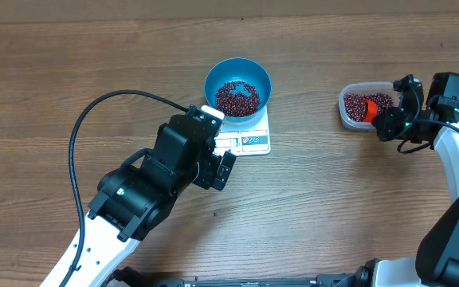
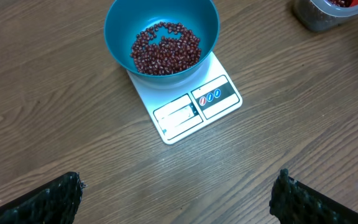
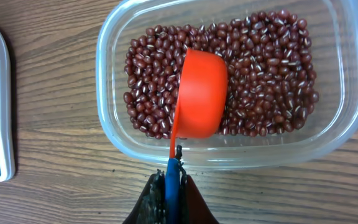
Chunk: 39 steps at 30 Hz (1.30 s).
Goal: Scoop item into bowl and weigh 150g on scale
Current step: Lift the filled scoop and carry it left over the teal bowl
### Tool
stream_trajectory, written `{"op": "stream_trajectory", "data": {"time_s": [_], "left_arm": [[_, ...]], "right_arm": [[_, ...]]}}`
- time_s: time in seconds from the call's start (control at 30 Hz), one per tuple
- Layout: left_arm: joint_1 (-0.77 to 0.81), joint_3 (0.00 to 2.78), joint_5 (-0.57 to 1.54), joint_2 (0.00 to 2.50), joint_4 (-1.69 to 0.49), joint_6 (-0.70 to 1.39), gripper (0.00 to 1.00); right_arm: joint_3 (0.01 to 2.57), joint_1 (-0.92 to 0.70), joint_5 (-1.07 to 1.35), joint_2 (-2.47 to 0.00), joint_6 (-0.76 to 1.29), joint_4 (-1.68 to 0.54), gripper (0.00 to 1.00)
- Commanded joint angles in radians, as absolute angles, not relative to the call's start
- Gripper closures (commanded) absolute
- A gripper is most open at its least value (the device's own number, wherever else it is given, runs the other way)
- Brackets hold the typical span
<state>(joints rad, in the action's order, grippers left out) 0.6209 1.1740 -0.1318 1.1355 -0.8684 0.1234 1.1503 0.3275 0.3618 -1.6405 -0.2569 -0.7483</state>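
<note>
The blue bowl (image 1: 237,87) stands on the white scale (image 1: 249,139) and holds a heap of red-brown beans (image 1: 237,97); in the left wrist view the bowl (image 2: 161,40), the beans (image 2: 165,48) and the scale (image 2: 191,109) lie ahead. My left gripper (image 2: 179,199) is open over bare wood in front of the scale, its left finger (image 2: 48,202) far from the other. My right gripper (image 3: 174,186) is shut on the blue handle of an orange scoop (image 3: 201,93), which lies turned over on the beans (image 3: 260,68) in the clear tub (image 3: 229,152).
The clear tub (image 1: 349,112) stands at the right of the table, well apart from the scale. The left arm's black cable (image 1: 102,108) loops over the wood to the left of the bowl.
</note>
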Motion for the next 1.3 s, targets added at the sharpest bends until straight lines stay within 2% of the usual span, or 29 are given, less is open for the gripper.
{"op": "stream_trajectory", "data": {"time_s": [0.0, 0.53, 0.93, 1.27], "left_arm": [[0.616, 1.181, -0.141, 1.139, -0.867, 0.108, 0.01], [0.616, 1.181, -0.141, 1.139, -0.867, 0.108, 0.0], [0.616, 1.181, -0.141, 1.139, -0.867, 0.108, 0.0], [0.616, 1.181, -0.141, 1.139, -0.867, 0.108, 0.0]], "right_arm": [[1.178, 0.344, 0.414, -1.677, -0.231, -0.759, 0.96], [1.178, 0.351, 0.545, -1.732, -0.231, -0.769, 0.96], [1.178, 0.532, 0.812, -1.745, -0.209, -0.758, 0.96], [1.179, 0.59, 1.007, -1.805, -0.21, -0.765, 0.96]]}}
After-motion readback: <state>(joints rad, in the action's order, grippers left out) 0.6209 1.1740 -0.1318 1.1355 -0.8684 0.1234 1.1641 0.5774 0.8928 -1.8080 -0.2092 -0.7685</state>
